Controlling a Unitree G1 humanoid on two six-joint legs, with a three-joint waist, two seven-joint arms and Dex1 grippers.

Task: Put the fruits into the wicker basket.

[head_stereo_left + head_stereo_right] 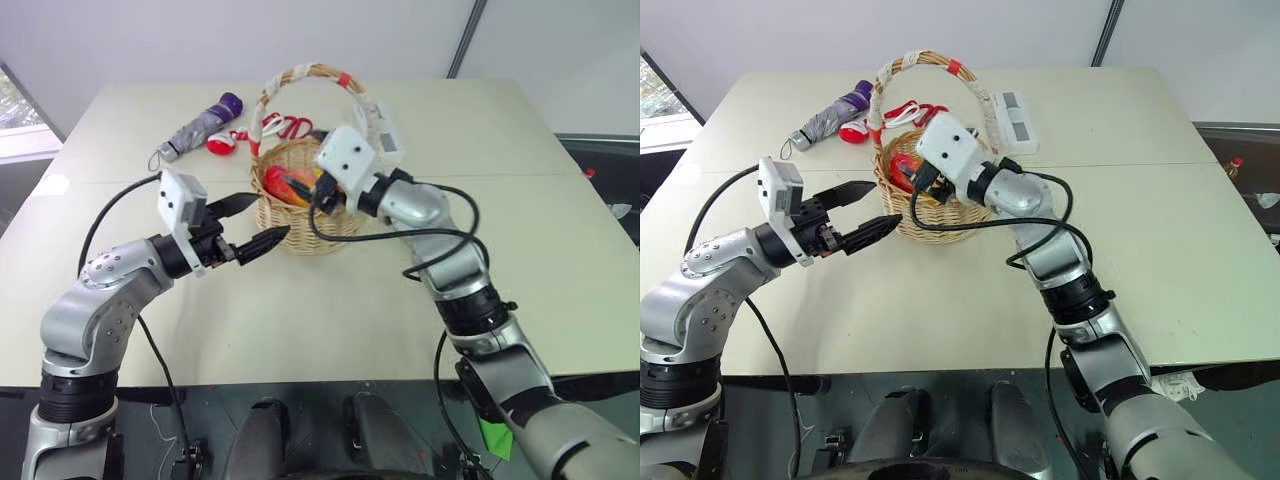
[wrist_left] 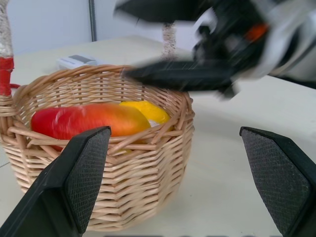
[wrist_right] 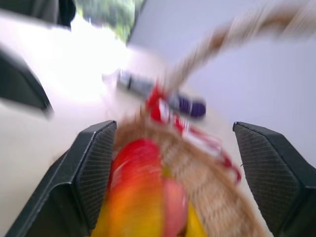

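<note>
- As far as we can see, the basket (image 1: 300,215) at mid-table holds a mango (image 2: 91,121), a lemon (image 2: 145,109) and a peach (image 3: 173,207).
- Banana: we cannot tell.
- Right gripper (image 3: 173,163): over the rim, fingers apart, empty.
- Left gripper (image 1: 258,222): beside the basket, fingers apart, empty.
- We see no fruit left on the table (image 1: 320,320).

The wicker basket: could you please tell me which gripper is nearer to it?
Right. The right gripper hangs open over the wicker basket, above the fruit; the left gripper is open beside its outer wall.
</note>
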